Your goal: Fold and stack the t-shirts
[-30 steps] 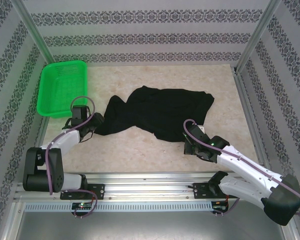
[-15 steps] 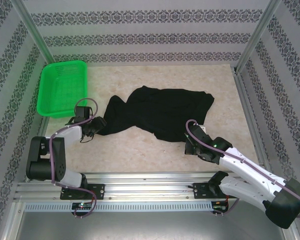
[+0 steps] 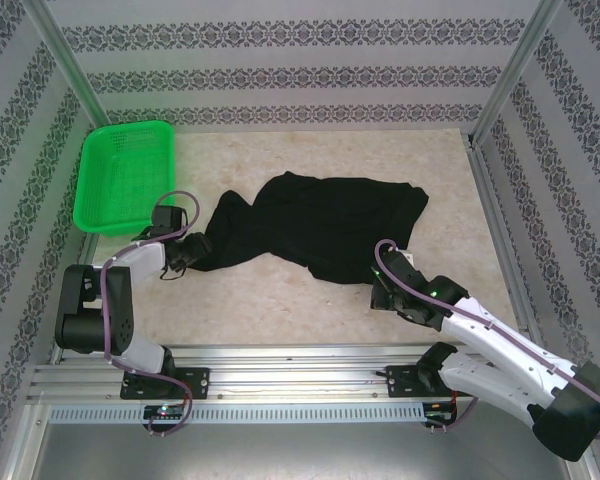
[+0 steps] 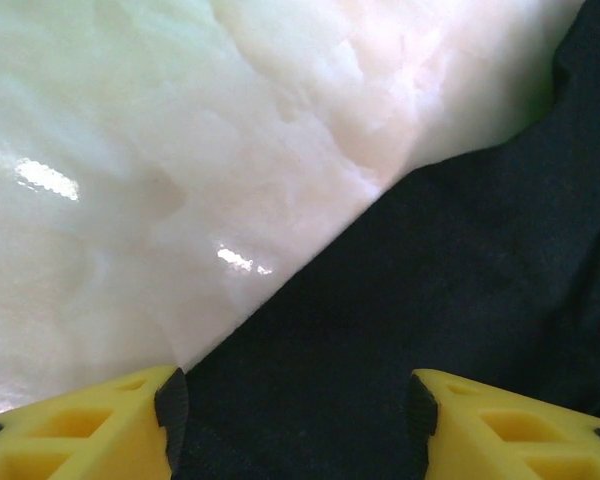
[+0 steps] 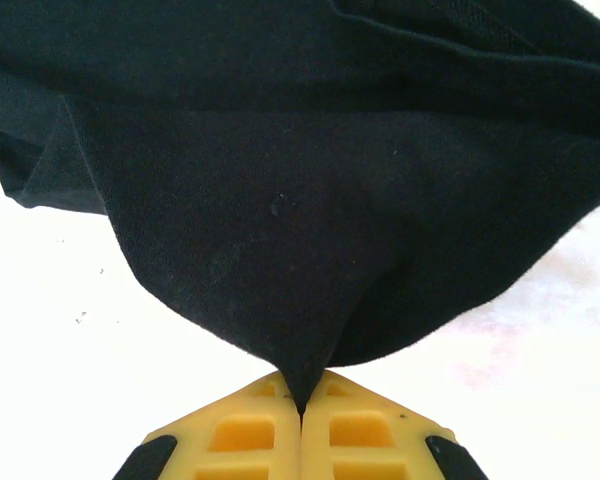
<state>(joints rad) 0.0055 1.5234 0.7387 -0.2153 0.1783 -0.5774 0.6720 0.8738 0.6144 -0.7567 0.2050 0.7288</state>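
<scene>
One black t-shirt (image 3: 320,225) lies crumpled across the middle of the table, a narrow part trailing toward the left. My left gripper (image 3: 187,252) sits low at that left end. In the left wrist view its yellow fingers (image 4: 100,430) stand apart, open, with the black t-shirt (image 4: 430,300) lying flat between them over the pale table. My right gripper (image 3: 378,290) is at the shirt's near right edge. In the right wrist view the right gripper (image 5: 301,405) is shut on a pinched fold of the t-shirt (image 5: 300,200), which fans out from it.
A green mesh basket (image 3: 125,175) stands at the back left corner, just beyond my left arm. Patterned walls and metal posts (image 3: 510,70) close in the table on three sides. The mounting rail (image 3: 300,380) runs along the near edge.
My left gripper has lowered a little at the shirt's left end and its jaws have widened. My right gripper, still pinching the cloth, has stayed almost still.
</scene>
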